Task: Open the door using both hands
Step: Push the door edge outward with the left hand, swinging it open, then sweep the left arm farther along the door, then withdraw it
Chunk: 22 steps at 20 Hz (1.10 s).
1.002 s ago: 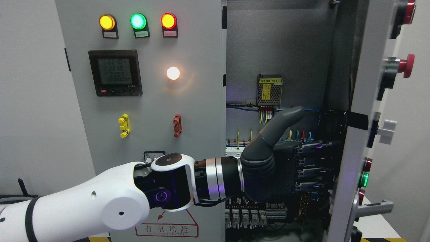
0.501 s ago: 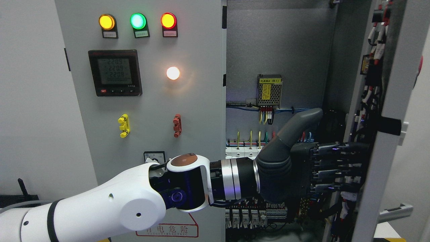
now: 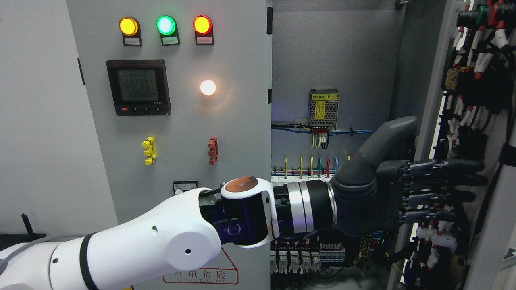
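Grey steel cabinet (image 3: 181, 141) w/ lit lamps, white wall; left hand (image 3: 407, 193), fingers straight, flat vs wired right door (image 3: 471, 121), holding nothing; door edge cut off.

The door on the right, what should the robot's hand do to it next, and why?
Probably push a little further right. The left hand has its fingers spread flat against the right door's wired inner side, and the door stands angled outward, not fully swung back.

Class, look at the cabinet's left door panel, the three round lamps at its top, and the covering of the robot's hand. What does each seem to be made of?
Left door panel: probably painted sheet metal; flat matt grey with a soft glow around the lit lamp.
Lamps: likely translucent plastic lenses, glowing evenly.
Left hand covering: apparently matt dark grey rubber or plastic, smooth and seamless over the thumb.
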Motion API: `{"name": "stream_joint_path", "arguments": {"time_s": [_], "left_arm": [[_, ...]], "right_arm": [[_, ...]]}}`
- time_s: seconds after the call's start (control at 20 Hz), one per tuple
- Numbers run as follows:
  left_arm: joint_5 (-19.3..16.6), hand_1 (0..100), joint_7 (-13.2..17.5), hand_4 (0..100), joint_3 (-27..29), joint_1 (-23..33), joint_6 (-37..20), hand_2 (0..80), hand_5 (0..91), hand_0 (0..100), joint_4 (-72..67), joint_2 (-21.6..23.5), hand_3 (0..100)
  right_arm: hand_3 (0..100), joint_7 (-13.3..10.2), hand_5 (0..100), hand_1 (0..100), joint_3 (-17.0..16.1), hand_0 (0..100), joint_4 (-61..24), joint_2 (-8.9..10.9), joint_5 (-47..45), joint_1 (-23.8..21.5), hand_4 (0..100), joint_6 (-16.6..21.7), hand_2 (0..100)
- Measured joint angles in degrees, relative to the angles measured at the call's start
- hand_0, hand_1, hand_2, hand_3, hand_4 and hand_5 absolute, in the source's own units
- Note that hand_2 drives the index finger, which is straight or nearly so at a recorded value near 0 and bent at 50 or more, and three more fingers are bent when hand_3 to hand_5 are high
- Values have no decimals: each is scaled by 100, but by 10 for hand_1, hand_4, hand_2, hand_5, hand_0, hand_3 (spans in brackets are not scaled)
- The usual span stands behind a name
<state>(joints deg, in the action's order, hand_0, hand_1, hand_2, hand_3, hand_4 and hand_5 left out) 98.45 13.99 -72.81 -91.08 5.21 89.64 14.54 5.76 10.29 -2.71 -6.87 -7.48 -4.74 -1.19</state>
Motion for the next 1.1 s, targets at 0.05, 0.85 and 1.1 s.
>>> {"name": "stream_joint_path", "arguments": {"time_s": [0.05, 0.85, 1.1], "left_arm": [[-5, 0, 0, 31, 7, -12, 0, 0, 0, 0, -22, -52, 0], [-251, 0, -63, 31, 34, -94, 11, 0, 0, 0, -547, -1047, 0], [-248, 0, -183, 31, 16, -266, 21, 0, 0, 0, -696, -1313, 0]], "right_arm": [[0, 0, 0, 0, 0, 106, 0, 0, 0, 0, 0, 0, 0], [0, 0, 0, 0, 0, 107, 1, 0, 0, 0, 0, 0, 0], [0, 0, 0, 0, 0, 106, 1, 0, 0, 0, 0, 0, 0]]}}
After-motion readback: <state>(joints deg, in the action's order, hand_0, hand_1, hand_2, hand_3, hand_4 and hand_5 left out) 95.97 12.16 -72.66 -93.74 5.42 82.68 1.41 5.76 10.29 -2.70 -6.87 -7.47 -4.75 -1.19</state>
